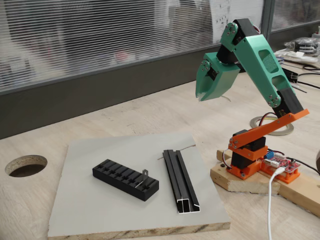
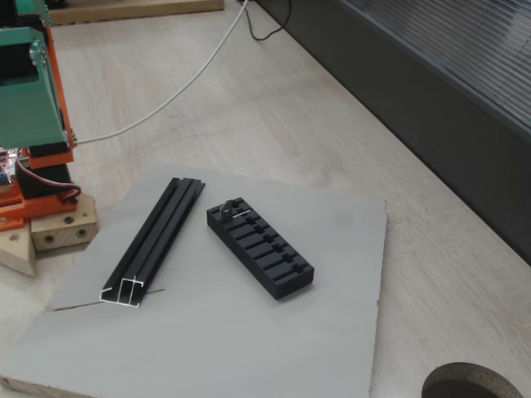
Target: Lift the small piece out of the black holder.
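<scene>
Small piece (image 1: 144, 175) upright in black holder (image 1: 125, 179)

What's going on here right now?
Nothing is being handled yet. The green arm is folded up, its gripper hanging in the air well above and to the right of the grey board. The small piece stands upright in an end slot of the holder, nearest the rail lying beside it. The fingers are shut.

A pale wooden table (image 1: 150, 112) fills the lower frame; a see-through ribbed partition spans the top.
</scene>
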Controlling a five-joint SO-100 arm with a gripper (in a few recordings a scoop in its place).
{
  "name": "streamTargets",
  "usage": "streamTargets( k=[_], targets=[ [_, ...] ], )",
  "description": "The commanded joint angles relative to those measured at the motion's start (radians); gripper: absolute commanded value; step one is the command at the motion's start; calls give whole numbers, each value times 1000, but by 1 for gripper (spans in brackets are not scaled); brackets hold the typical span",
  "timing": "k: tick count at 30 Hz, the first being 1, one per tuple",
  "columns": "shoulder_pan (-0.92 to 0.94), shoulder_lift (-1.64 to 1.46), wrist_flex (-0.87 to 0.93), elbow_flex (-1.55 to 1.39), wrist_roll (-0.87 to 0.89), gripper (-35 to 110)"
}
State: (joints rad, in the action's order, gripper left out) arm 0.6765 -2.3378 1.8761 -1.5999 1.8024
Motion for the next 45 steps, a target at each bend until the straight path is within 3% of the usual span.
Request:
streamTargets(
  k=[1,14,21,28,38,45],
  targets=[
    [8,-25,20,6,9,10],
    [-3,-18,9,5,17,10],
    [-9,152,18,6,18,10],
    [-238,175,8,6,37,10],
    [-621,362,6,6,505,10],
    [-861,509,-20,6,669,10]
  ],
)
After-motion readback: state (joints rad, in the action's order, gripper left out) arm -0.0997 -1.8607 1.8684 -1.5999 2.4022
